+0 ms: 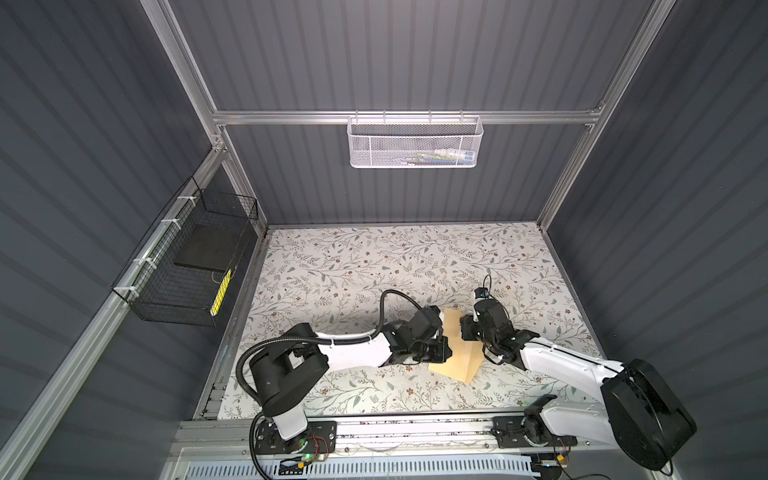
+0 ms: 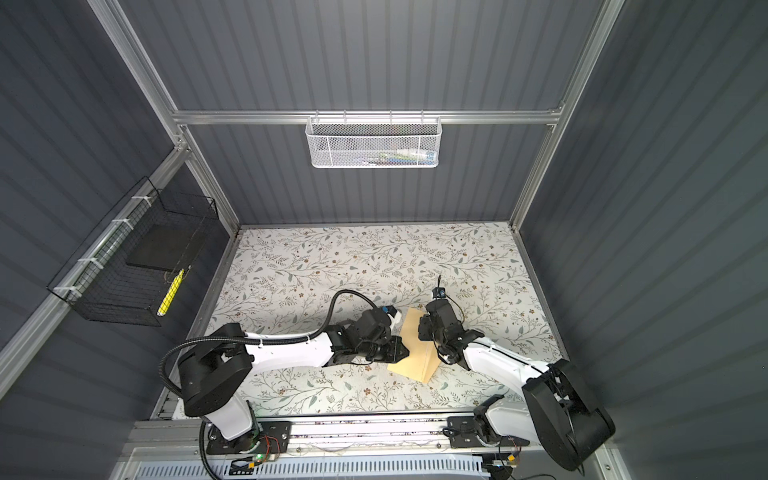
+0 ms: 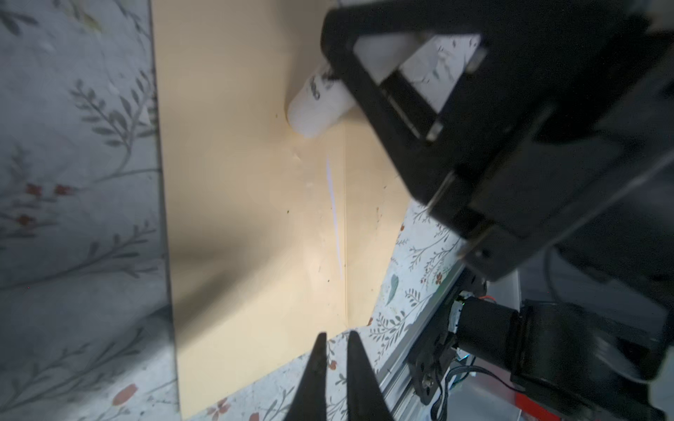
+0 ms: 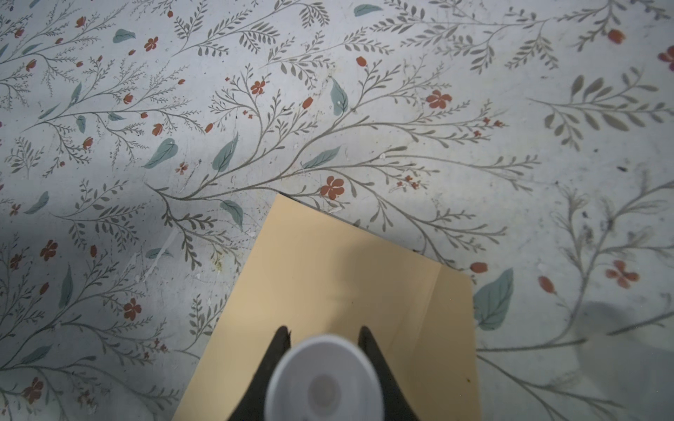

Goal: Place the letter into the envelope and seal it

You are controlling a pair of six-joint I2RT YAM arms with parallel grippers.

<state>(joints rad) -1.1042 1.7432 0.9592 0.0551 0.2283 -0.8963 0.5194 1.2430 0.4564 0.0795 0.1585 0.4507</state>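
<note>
**Worktop** [image 1: 374, 266]: floral sheet. Both arms reach in to 1 spot near the front, right of centre. The only loose flat item on it is the envelope.

**Envelope** [image 1: 454, 348]: tan, lying flat between the 2 tools in both top views. Its flap [image 3: 368, 218] is unfolded on the side toward the right arm. The flap looks slightly tilted up from the crease, though I cannot be sure. It is not folded over and not sealed.

**Right tool** [image 4: 324, 331]: clamped on a white stick [image 4: 324, 379], a printed cylinder that I judge to be a glue stick. In the left wrist view the stick's lower end [image 3: 313, 109] appears to touch the envelope body just beside the flap crease.

**Left tool** [image 3: 336, 337]: jaws narrow, with a slim gap and nothing between them. The tips are above the envelope's left part, away from the end of the crease.

**Letter** [image 3: 333, 215]: seen only as a thin white sliver along the crease, at the envelope's mouth. I judge the sheet to be inside the envelope. No other white paper lies on the worktop.

**Progress (judgement):**
- Step 1, insertion, looks done.
- Step 2, sealing, is in hand at the gluing stage. No glue trace is clearly visible.
- Left to do: finish the glue pass, fold the flap over and press it shut.
</note>
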